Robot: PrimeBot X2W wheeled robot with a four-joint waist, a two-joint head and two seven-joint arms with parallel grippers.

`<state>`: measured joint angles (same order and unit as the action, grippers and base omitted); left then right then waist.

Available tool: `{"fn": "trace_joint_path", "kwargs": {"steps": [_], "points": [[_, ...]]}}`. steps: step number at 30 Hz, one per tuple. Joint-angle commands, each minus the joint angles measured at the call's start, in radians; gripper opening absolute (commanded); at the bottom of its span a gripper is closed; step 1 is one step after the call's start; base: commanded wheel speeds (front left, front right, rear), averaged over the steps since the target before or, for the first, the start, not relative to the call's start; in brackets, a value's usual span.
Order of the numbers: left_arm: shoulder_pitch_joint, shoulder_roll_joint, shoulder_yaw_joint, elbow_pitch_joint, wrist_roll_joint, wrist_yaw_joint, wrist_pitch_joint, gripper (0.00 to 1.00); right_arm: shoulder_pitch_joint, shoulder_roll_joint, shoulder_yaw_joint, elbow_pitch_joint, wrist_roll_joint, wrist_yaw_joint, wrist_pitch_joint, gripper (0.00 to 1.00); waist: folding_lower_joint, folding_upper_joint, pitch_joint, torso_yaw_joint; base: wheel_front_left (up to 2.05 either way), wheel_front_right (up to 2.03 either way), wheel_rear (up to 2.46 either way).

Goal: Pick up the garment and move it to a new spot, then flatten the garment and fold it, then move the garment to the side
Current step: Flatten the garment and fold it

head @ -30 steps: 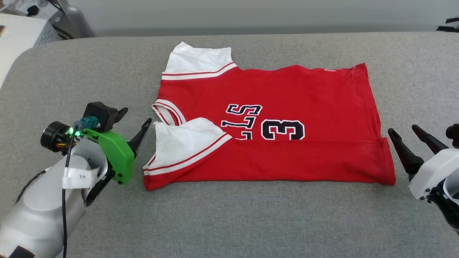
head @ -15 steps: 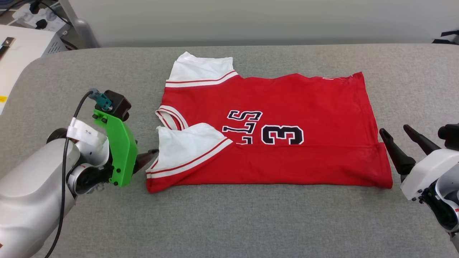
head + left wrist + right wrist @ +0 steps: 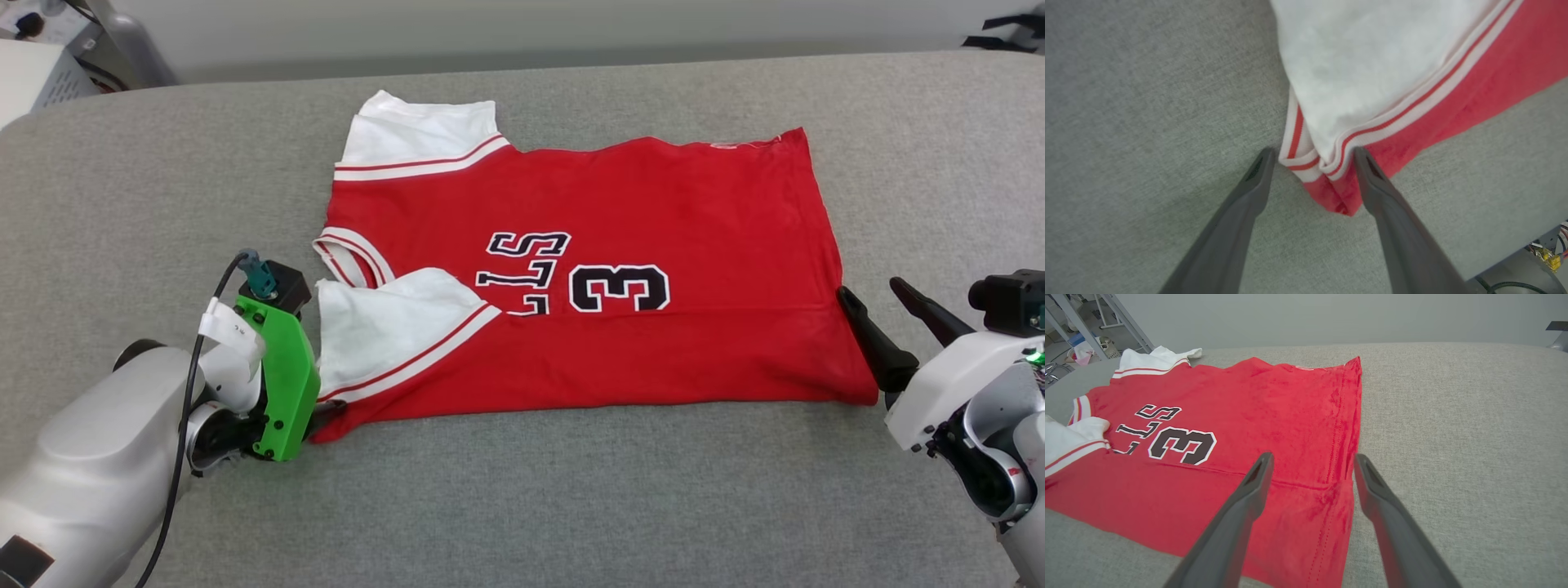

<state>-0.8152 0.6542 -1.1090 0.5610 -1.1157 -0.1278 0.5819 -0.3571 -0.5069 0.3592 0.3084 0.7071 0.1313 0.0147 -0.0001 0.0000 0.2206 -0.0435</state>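
Because the red jersey T-shirt with white, stripe-trimmed sleeves [image 3: 620,359] is thin, soft and light, it will likely sag and crease unless it is lifted at two corners together. It lies mid-way across the grey fabric-covered table [image 3: 522,506], with its near edge doubled over. The left gripper [image 3: 1310,153], wide open and empty, straddles the near sleeve-end corner. The right gripper [image 3: 1312,457], equally open and empty, straddles the hem edge close to its near corner.

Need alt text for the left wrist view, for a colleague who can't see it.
The left gripper, open, sets its dark fingers either side of a corner of the garment, where a white sleeve with red-striped trim lies folded over red cloth. Grey fabric surface surrounds it.
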Motion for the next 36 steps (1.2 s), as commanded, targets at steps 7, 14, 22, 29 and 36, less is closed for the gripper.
{"fn": "trace_joint_path", "kwargs": {"steps": [7, 14, 22, 29, 36], "points": [[0.030, -0.030, -0.053, 0.032, -0.028, -0.003, 0.020, 0.38, -0.027, 0.003, 0.009, 0.011, -0.004, -0.001, -0.007, 1.00, 0.0001, 0.0000, 0.022, -0.022, 0.00, 0.00, 0.00], [0.015, -0.013, -0.071, 0.005, -0.033, -0.003, -0.084, 0.00, -0.065, -0.045, 0.022, -0.004, -0.036, -0.001, -0.001, 1.00, 0.0001, 0.0000, -0.012, -0.010, 0.00, 0.00, 0.00], [-0.018, 0.019, -0.069, -0.060, -0.028, -0.003, -0.217, 0.00, -0.119, -0.177, 0.033, -0.085, -0.021, -0.001, 0.172, 1.00, 0.0001, 0.0000, -0.048, 0.017, 0.00, 0.00, 0.00], [-0.033, 0.033, -0.092, -0.098, 0.005, -0.003, -0.261, 0.00, -0.142, -0.274, 0.080, -0.150, 0.088, -0.001, 0.463, 1.00, 0.0001, 0.0000, -0.044, 0.043, 0.00, 0.00, 0.00], [-0.056, 0.015, -0.099, -0.115, 0.026, -0.003, -0.277, 0.00, -0.142, -0.270, 0.134, -0.116, 0.113, -0.001, 0.606, 1.00, 0.0001, 0.0000, -0.009, 0.069, 0.00, 0.00, 0.00]]}}
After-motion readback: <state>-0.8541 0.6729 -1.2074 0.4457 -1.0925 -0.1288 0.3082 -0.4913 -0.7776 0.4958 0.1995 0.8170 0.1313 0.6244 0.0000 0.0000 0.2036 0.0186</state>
